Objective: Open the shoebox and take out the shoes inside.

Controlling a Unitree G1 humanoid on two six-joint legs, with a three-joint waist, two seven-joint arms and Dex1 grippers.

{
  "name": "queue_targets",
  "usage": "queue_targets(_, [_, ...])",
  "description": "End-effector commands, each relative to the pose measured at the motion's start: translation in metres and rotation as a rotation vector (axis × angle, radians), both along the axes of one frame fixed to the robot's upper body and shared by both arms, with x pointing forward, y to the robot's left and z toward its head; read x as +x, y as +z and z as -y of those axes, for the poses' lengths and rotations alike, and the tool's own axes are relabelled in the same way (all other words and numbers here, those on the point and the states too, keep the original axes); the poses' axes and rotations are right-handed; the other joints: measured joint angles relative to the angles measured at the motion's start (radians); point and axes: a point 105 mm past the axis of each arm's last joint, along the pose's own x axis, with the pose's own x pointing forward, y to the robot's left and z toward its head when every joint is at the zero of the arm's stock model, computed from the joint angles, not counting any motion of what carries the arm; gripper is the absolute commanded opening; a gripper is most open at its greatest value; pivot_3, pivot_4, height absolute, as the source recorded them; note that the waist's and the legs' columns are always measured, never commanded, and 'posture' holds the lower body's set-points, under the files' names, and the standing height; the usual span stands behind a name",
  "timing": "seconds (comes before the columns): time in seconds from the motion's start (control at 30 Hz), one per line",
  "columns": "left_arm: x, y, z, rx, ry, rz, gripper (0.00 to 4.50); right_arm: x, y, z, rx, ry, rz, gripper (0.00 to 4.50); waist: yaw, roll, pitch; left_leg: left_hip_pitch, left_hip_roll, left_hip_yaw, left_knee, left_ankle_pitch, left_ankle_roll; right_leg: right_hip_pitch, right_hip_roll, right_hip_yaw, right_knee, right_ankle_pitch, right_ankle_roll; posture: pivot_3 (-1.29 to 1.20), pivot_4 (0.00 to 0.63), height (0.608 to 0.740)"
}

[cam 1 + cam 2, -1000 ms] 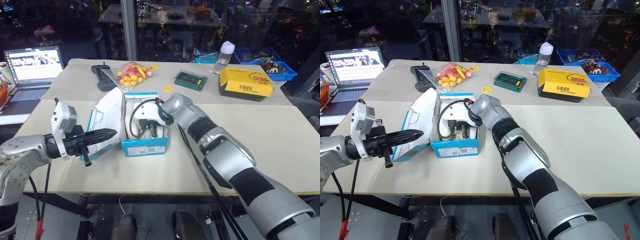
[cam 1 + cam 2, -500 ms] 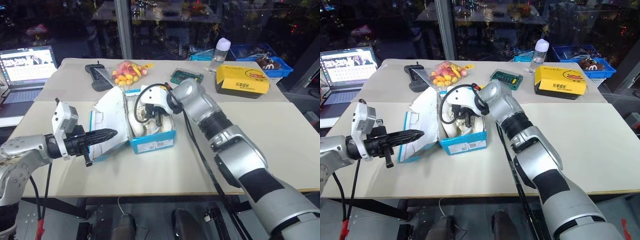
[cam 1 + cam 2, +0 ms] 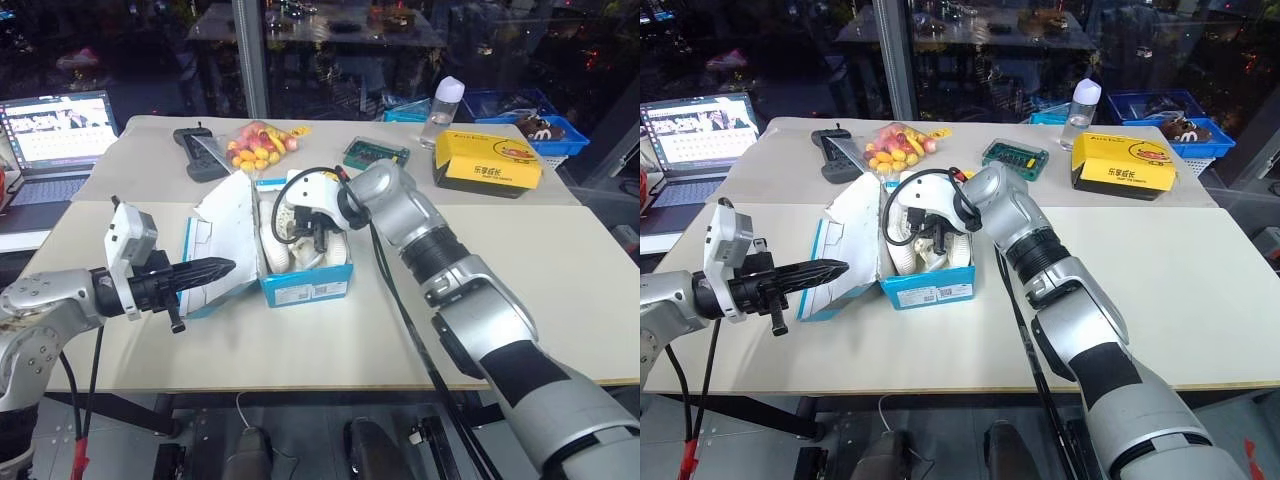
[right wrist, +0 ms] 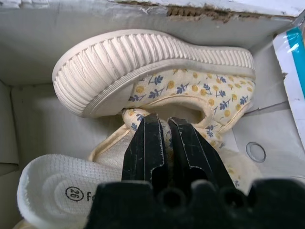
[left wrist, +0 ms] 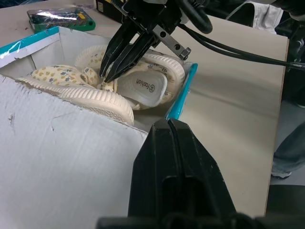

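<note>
Left eye view: shoebox at bench centre, lid open toward nine o'clock. Shoes inside, one on its side. Right end effector narrow, tips pinching a shoe's collar edge. Left end effector closed, empty, beside lid. Advice: firm the pinch, lift straight up, clear the wall.

The bright blue rectangular cardboard shoebox has a matt white paper lining, torn rough and brown along its lid edge. The cream cloth shoes, printed with small flowers, have ribbed rubbery soles and a textured white insole. The black right gripper looks like smooth, slightly glossy plastic. The beige table is matt.
</note>
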Motion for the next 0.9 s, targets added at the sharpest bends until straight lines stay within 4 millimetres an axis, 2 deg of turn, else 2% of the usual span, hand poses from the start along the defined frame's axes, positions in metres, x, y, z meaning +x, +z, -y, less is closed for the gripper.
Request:
queue_targets(0.03, [-0.002, 0.009, 0.003, 0.008, -0.017, 0.041, 0.00, 0.004, 0.010, 0.004, 0.004, -0.009, 0.066, 1.66, 0.000, 0.000, 0.000, 0.000, 0.000, 0.000, 0.000, 0.000, 0.000, 0.000, 0.000, 0.000, 0.000, 0.000, 0.000, 0.00, 0.150, 0.664])
queue_targets(0.1, [-0.002, 0.009, 0.003, 0.007, -0.016, 0.040, 0.00, 0.003, 0.011, 0.005, -0.026, 0.015, 0.094, 2.32, 0.001, 0.000, 0.000, 0.000, 0.000, 0.000, 0.000, 0.000, 0.000, 0.000, 0.000, 0.000, 0.000, 0.000, 0.000, 0.00, 0.150, 0.664])
queue_targets(0.27, [-0.002, 0.008, 0.004, 0.004, -0.019, 0.038, 0.00, -0.001, 0.016, 0.007, -0.073, 0.065, 0.108, 2.32, 0.001, 0.000, 0.000, 0.000, 0.000, 0.000, 0.000, 0.000, 0.000, 0.000, 0.000, 0.000, 0.000, 0.000, 0.000, 0.00, 0.150, 0.664])
queue_targets(0.37, [-0.001, 0.008, 0.005, 0.002, -0.020, 0.040, 0.00, 0.007, 0.005, 0.018, -0.167, 0.051, 0.135, 2.32, 0.002, 0.000, 0.000, 0.000, 0.000, 0.000, 0.000, 0.000, 0.000, 0.000, 0.000, 0.000, 0.000, 0.000, 0.000, 0.00, 0.150, 0.664])
queue_targets(0.47, [0.000, 0.008, 0.006, -0.003, -0.023, 0.041, 0.00, 0.013, -0.010, 0.019, -0.214, 0.031, 0.137, 2.32, 0.002, 0.000, 0.000, 0.000, 0.000, 0.000, 0.000, 0.000, 0.000, 0.001, 0.000, 0.000, 0.000, 0.000, 0.000, 0.00, 0.150, 0.664])
queue_targets(0.67, [-0.001, 0.008, 0.007, -0.008, -0.024, 0.039, 0.00, 0.020, -0.029, 0.011, -0.252, 0.009, 0.158, 2.32, 0.000, 0.000, 0.000, 0.000, 0.000, 0.000, 0.000, 0.000, 0.000, 0.001, 0.000, 0.000, 0.000, 0.000, 0.000, 0.00, 0.150, 0.664])
queue_targets(0.9, [-0.002, 0.008, 0.007, -0.005, -0.019, 0.039, 0.00, 0.025, -0.016, -0.010, -0.100, -0.061, 0.171, 2.32, -0.003, 0.000, 0.000, 0.001, 0.000, 0.000, 0.000, 0.000, 0.000, 0.001, 0.000, 0.000, 0.001, 0.000, 0.000, 0.00, 0.150, 0.664])
